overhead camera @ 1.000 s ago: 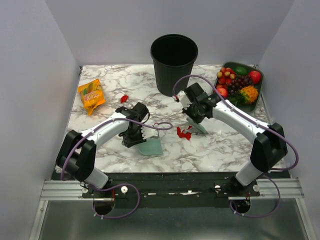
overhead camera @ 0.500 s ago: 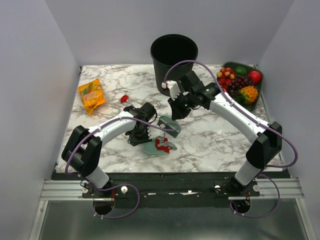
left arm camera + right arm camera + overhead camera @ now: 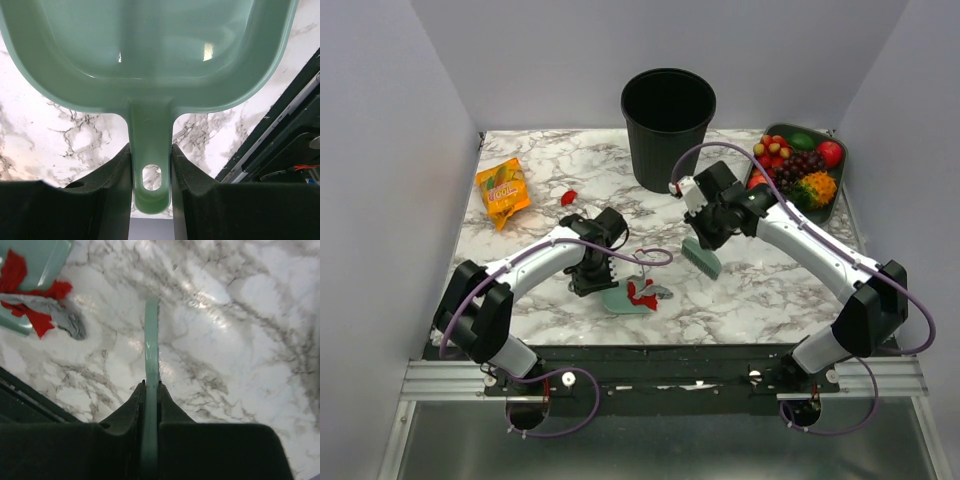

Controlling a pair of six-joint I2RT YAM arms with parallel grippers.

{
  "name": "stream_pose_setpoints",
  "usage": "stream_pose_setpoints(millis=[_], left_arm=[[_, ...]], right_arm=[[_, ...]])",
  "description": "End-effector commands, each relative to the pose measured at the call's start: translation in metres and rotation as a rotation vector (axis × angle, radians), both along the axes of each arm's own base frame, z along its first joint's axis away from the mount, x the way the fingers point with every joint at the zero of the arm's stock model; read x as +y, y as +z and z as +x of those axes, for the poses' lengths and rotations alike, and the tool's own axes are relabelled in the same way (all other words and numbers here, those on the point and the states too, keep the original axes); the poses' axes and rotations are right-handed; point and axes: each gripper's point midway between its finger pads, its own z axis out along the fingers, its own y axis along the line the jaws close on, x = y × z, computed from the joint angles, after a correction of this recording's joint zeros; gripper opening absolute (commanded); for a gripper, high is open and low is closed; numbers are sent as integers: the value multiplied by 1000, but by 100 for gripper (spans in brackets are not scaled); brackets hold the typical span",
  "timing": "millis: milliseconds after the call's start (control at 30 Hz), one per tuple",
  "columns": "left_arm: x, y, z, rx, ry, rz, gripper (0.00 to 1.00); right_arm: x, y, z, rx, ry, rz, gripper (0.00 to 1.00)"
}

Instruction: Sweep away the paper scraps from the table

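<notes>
My left gripper is shut on the handle of a teal dustpan that lies on the white marble table near its front edge. Several red paper scraps lie at the dustpan's mouth, beside a grey bit. They also show in the right wrist view. One red scrap lies alone on the table at the back left. My right gripper is shut on a teal brush, seen edge-on in its wrist view, to the right of the dustpan and apart from it.
A black bin stands at the back centre. A dark tray of fruit sits at the back right. An orange snack packet lies at the back left. The table's dark front edge runs just below the dustpan.
The red scraps went from the table right of the dustpan into its mouth as the brush swept left. The right arm has since drawn the brush back to the right.
</notes>
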Motion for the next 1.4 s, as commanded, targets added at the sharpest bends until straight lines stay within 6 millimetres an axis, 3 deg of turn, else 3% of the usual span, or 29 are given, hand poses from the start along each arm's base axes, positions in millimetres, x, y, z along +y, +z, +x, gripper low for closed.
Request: stream_pose_setpoints(millis=[0, 200, 300, 433, 500, 600, 767, 867, 1067, 1200, 1333, 1367], left_arm=[[9, 4, -13, 21, 34, 22, 0], [6, -2, -18, 15, 76, 28, 0], [4, -3, -19, 3, 83, 29, 0], [-2, 0, -20, 15, 112, 13, 0], [-4, 3, -19, 14, 114, 1, 0], [-8, 4, -21, 14, 104, -34, 0], [-18, 9, -17, -37, 87, -118, 0], [-26, 17, -9, -90, 74, -177, 0], [-44, 31, 14, -171, 71, -249, 0], [-56, 39, 23, -179, 67, -281, 0], [-68, 60, 36, -211, 73, -326, 0], [-75, 72, 43, -236, 73, -355, 0]], right_arm=[[-4, -30, -35, 187, -50, 3, 1], [42, -48, -51, 377, -81, 149, 1], [80, -45, -64, 474, -43, 231, 1], [136, -14, -74, 605, 10, 428, 1], [147, 6, -71, 606, 43, 489, 1], [139, 16, -59, 496, 63, 458, 1], [96, 29, -44, 213, 112, 319, 1], [65, 28, -33, 54, 138, 207, 1], [37, 32, -10, -139, 182, 58, 1], [27, 51, 8, -192, 139, 72, 1], [11, 80, 31, -246, 92, 107, 1], [4, 87, 38, -263, 72, 110, 1]])
